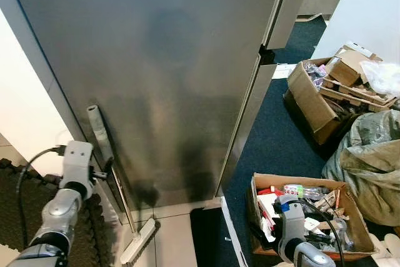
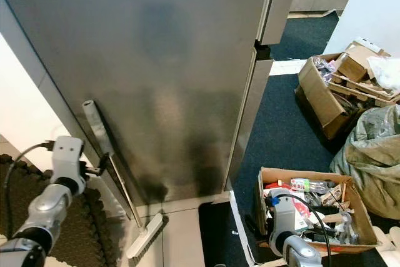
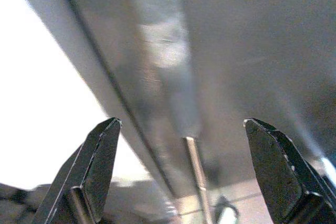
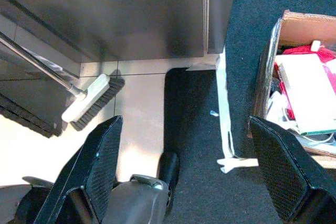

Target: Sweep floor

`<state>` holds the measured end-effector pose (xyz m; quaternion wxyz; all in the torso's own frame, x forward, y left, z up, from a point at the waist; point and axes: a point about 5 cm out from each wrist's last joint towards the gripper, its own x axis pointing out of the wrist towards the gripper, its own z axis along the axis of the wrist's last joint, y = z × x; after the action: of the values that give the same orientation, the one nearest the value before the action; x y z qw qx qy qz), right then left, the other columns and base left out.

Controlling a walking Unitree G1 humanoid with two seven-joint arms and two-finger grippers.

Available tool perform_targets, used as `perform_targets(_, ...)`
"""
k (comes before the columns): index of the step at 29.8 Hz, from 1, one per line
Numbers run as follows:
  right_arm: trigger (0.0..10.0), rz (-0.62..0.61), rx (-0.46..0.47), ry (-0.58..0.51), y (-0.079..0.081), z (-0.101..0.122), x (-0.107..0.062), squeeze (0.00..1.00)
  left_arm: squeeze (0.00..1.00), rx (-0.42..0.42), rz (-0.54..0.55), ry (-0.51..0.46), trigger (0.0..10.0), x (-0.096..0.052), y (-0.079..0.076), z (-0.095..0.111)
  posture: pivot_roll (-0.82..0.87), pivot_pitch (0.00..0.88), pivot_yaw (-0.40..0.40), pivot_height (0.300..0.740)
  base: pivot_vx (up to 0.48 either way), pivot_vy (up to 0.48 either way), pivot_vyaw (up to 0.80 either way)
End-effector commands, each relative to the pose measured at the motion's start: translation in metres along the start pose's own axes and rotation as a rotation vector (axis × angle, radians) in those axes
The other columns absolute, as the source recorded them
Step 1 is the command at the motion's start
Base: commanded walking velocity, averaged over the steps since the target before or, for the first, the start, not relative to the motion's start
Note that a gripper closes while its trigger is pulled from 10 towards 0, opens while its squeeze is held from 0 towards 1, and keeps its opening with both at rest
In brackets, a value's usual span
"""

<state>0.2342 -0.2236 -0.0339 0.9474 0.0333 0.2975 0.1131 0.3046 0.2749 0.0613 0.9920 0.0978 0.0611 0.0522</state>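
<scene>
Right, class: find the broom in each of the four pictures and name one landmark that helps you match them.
Left eye view: the broom leans on the grey panel, lower left, head on the tiles.
Right eye view: the same, lower left, beside the left gripper.
Left wrist view: its thin handle between the open fingers.
Right wrist view: its head on the tiles.
Shared landmark: the grey panel.

Even, soft indoor light; both eye views are sharp. The steel fridge door [image 1: 169, 73] shows dull smeared reflections, darker toward 6 o'clock. A blown-out white wall [image 1: 25, 110] glares at 9 o'clock. The left wrist view is heavily blurred and overexposed at 8 o'clock. The right wrist view is crisp, with the pale floor tiles [image 4: 139, 108] brightly lit.
</scene>
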Motion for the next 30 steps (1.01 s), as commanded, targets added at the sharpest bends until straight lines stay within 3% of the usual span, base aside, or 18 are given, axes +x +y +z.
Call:
perform_targets(1, 10.0, 0.003, 0.003, -0.002, 0.001, -0.001, 0.000, 0.00, 1.00, 0.024, 0.027, -0.014, 10.0, 0.000, 0.005, 0.002, -0.09, 0.144, -0.044, 0.740, 0.000, 0.000, 0.00)
perform_targets(5, 10.0, 0.003, 0.003, -0.003, 0.002, -0.001, 0.000, 0.00, 1.00, 0.022, 0.037, -0.033, 10.0, 0.001, 0.005, 0.005, -0.09, 0.142, -0.044, 0.740, 0.000, 0.000, 0.00)
perform_targets(9, 10.0, 0.001, 0.001, -0.004, 0.003, 0.002, 0.003, 0.00, 1.00, -0.053, -0.001, -0.081, 10.0, 0.003, -0.010, 0.009, -0.08, 0.116, -0.037, 0.740, 0.000, 0.000, 0.00)
perform_targets(10, 10.0, -0.002, 0.001, -0.004, 0.004, 0.003, 0.004, 0.00, 0.87, -0.105, -0.051, -0.088, 10.0, 0.003, -0.021, 0.008, -0.08, 0.107, -0.035, 0.740, 0.000, 0.000, 0.00)
perform_targets(11, 10.0, -0.002, 0.001, -0.004, 0.004, 0.003, 0.004, 0.00, 0.87, -0.105, -0.051, -0.088, 10.0, 0.003, -0.021, 0.008, -0.08, 0.107, -0.035, 0.740, 0.000, 0.000, 0.00)
perform_targets(12, 10.0, -0.004, 0.001, -0.004, 0.004, 0.004, 0.004, 0.00, 0.63, -0.142, -0.092, -0.091, 10.0, 0.002, -0.030, 0.007, -0.08, 0.104, -0.034, 0.740, 0.000, 0.000, 0.00)
perform_targets(13, 10.0, -0.004, 0.001, -0.004, 0.004, 0.004, 0.004, 0.00, 0.63, -0.142, -0.092, -0.091, 10.0, 0.002, -0.030, 0.007, -0.08, 0.104, -0.034, 0.740, 0.000, 0.000, 0.00)
perform_targets(14, 10.0, -0.010, 0.001, 0.000, 0.004, 0.005, 0.005, 0.00, 0.00, -0.182, -0.157, -0.069, 10.0, 0.000, -0.044, 0.002, -0.07, 0.085, -0.031, 0.740, 0.000, 0.000, 0.00)
perform_targets(17, 10.0, -0.017, 0.002, 0.004, 0.005, 0.005, 0.006, 0.00, 0.00, -0.202, -0.203, -0.047, 10.0, -0.002, -0.054, -0.003, -0.07, 0.069, -0.031, 0.740, 0.000, 0.000, 0.00)
perform_targets(21, 10.0, -0.049, 0.011, 0.039, 0.008, 0.006, 0.011, 0.00, 0.00, -0.309, -0.264, 0.135, 10.0, -0.014, -0.079, -0.031, -0.07, 0.007, -0.027, 0.740, 0.000, 0.000, 0.00)
perform_targets(26, 10.0, -0.067, 0.005, 0.059, 0.008, 0.004, 0.011, 0.00, 0.00, -0.324, -0.265, 0.190, 10.0, -0.019, -0.083, -0.041, -0.06, 0.000, -0.024, 0.740, 0.000, 0.000, 0.00)
perform_targets(30, 10.0, -0.113, -0.002, 0.107, 0.005, -0.005, 0.008, 0.00, 0.00, -0.347, -0.234, 0.318, 10.0, -0.034, -0.083, -0.063, -0.06, 0.000, -0.014, 0.740, 0.000, 0.000, 0.00)
